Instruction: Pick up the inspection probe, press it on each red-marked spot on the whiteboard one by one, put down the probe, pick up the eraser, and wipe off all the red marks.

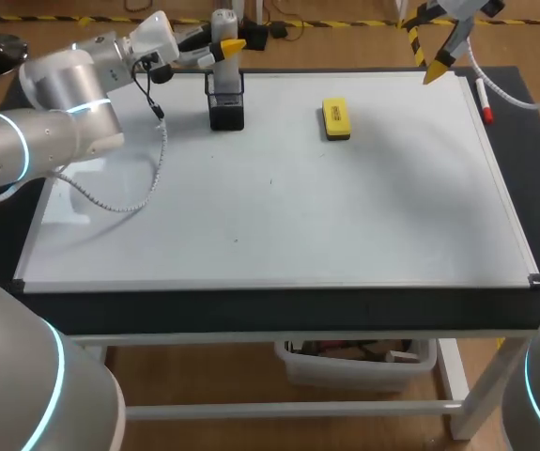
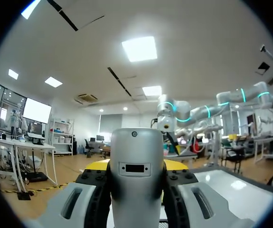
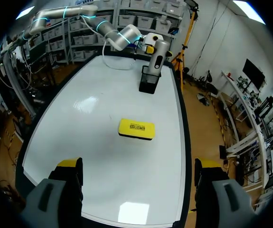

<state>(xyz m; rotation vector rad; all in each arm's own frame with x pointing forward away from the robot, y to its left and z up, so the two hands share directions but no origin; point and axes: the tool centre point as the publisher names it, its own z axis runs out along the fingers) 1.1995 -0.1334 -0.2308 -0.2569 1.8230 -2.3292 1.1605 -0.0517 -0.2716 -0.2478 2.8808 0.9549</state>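
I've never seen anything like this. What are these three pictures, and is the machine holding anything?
This is a robot with two arms at a table. One picture looks down from overhead; the other two come from cameras on each wrist. On the table lies a whiteboard with a yellow eraser and a black holder on it. The left gripper grips the grey probe at the holder. The right gripper hangs open and empty.

The lower end of the inspection probe (image 1: 223, 33) is hidden inside the black holder (image 1: 225, 103), and in the left wrist view its body stands between the jaws of the left gripper (image 2: 136, 164). Specks (image 1: 271, 181) on the whiteboard (image 1: 373, 216) are too small to tell their colour.
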